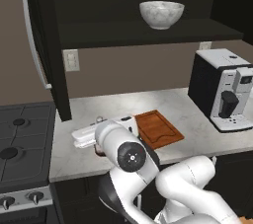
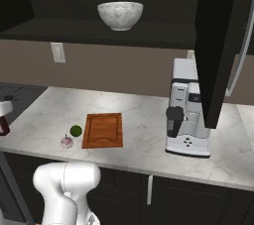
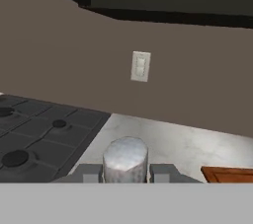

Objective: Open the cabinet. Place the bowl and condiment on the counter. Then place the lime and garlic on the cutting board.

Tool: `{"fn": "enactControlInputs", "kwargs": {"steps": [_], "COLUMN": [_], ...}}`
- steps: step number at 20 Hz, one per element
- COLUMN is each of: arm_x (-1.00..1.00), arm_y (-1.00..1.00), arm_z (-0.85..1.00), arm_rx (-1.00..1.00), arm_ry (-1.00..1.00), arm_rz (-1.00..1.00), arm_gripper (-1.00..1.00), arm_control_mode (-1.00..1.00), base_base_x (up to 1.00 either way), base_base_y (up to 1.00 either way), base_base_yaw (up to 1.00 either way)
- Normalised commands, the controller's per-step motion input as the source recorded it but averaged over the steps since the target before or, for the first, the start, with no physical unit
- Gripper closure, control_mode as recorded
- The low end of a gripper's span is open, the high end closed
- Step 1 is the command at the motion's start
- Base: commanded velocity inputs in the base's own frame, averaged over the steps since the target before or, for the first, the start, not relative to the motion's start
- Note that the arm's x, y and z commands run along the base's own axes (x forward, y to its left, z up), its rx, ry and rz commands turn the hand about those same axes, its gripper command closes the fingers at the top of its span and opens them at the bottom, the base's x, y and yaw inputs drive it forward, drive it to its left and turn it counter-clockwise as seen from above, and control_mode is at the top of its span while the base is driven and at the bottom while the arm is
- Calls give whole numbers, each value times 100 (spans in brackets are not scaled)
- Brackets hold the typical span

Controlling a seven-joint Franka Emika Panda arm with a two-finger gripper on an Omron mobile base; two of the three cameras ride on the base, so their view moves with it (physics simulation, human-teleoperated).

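Note:
The cabinet [image 1: 42, 45] stands open, both doors swung out, and the marbled white bowl [image 1: 161, 13] [image 2: 120, 15] sits on its lower shelf. My gripper [image 3: 126, 171] is shut on the condiment [image 2: 3, 125], whose pale cap [image 3: 125, 159] shows between the fingertips [image 3: 89, 172]. The bottle's dark-red body [image 1: 99, 149] hangs low over the counter [image 1: 123, 107] near the stove; whether it touches the marble I cannot tell. On the counter just left of the cutting board [image 2: 103, 130] [image 1: 157, 128] lie the lime [image 2: 75, 130] and the garlic [image 2: 66, 141].
A black gas stove [image 1: 22, 144] [image 3: 39, 134] borders the counter on the left. A coffee machine [image 1: 225, 90] [image 2: 186, 115] stands at the right, under the open right door [image 2: 218, 45]. A wall outlet [image 3: 140, 66] is behind the counter.

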Motion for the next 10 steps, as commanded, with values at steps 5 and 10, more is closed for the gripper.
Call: {"fn": "enactControlInputs", "kwargs": {"steps": [5,10], "arm_x": [1,0], "arm_y": [11,12], "arm_z": [-11,-6], "arm_rx": [9,9], "arm_ry": [0,0], "arm_rz": [0,0], "arm_gripper": [100,100], "arm_control_mode": [-100,-100], "base_base_x": [0,0], "base_base_y": [0,0], "base_base_yaw": [0,0]}}
